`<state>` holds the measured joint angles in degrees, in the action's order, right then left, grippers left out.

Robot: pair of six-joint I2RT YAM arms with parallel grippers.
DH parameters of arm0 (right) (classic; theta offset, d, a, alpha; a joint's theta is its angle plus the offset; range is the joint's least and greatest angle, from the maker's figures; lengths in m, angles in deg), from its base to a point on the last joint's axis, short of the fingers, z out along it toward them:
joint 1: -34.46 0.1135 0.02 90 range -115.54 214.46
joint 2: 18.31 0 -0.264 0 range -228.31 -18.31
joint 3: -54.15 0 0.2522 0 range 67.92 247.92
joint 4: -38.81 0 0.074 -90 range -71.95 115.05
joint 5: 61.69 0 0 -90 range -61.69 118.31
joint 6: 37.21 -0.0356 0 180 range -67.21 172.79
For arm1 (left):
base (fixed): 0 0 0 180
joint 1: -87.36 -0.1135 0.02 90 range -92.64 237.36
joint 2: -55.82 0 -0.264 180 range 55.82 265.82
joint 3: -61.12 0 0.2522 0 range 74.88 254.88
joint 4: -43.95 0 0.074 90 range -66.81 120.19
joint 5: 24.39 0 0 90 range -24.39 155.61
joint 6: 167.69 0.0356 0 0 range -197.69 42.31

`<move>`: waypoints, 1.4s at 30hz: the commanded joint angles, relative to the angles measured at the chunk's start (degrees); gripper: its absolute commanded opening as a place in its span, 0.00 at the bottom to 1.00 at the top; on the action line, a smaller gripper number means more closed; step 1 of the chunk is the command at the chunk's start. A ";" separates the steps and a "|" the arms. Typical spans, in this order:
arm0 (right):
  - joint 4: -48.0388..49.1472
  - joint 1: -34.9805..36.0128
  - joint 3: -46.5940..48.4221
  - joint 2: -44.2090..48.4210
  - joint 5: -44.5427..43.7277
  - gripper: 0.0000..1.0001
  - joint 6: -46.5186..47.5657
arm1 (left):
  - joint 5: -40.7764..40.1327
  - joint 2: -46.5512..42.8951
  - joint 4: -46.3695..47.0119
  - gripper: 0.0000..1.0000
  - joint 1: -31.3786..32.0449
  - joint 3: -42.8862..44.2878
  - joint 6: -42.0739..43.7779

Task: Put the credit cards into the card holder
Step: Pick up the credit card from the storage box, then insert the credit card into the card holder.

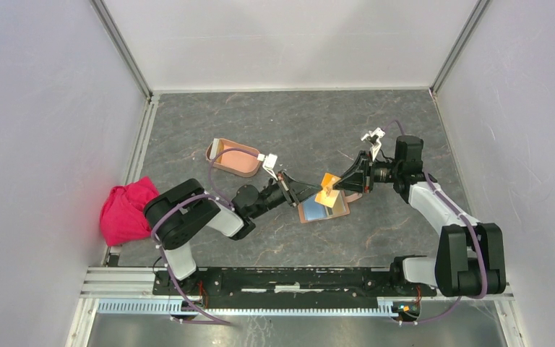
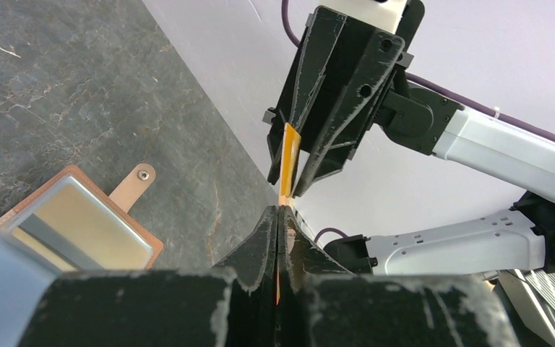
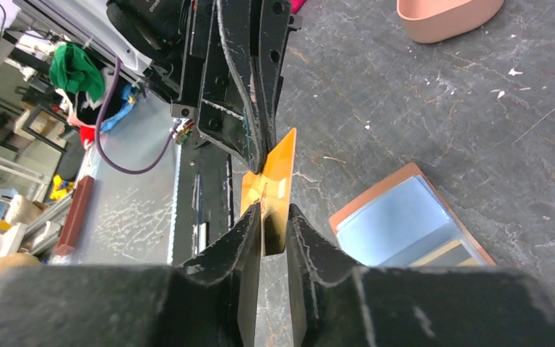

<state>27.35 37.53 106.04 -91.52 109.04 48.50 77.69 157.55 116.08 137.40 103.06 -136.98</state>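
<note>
An orange credit card [image 1: 327, 189] is held on edge above the table between both grippers. My left gripper [image 2: 280, 210] is shut on one end of it. My right gripper [image 3: 274, 217] straddles the card's other end [image 3: 278, 173] with a small gap between its fingers; the card lies against one finger. A blue card [image 3: 397, 220] and a pale card [image 2: 79, 228] lie on the open brown wallet [image 1: 324, 210] just below. The salmon-pink tray sits on the table behind the left arm, and a pale card shows in it.
A crumpled pink cloth [image 1: 126, 208] lies at the table's left edge by the wall. White walls close in the table on the left, back and right. The wallet's snap tab [image 2: 134, 186] sticks out toward the right.
</note>
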 commanded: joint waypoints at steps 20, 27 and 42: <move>-7.66 0.87 3.00 -2.80 3.72 0.00 10.59 | 18.96 -10.79 -37.00 0.71 -2.98 9.94 20.51; -8.17 1.37 3.00 -3.39 4.04 0.00 11.37 | 21.50 -10.18 -41.39 0.56 -3.02 12.65 23.07; -32.57 1.72 10.54 -2.32 -9.95 0.57 37.55 | 15.32 -7.12 -18.86 0.02 -3.63 2.50 8.56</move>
<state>11.55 38.89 109.26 -94.99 107.88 66.27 98.08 149.95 84.36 134.32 110.91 -120.81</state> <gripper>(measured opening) 0.467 0.035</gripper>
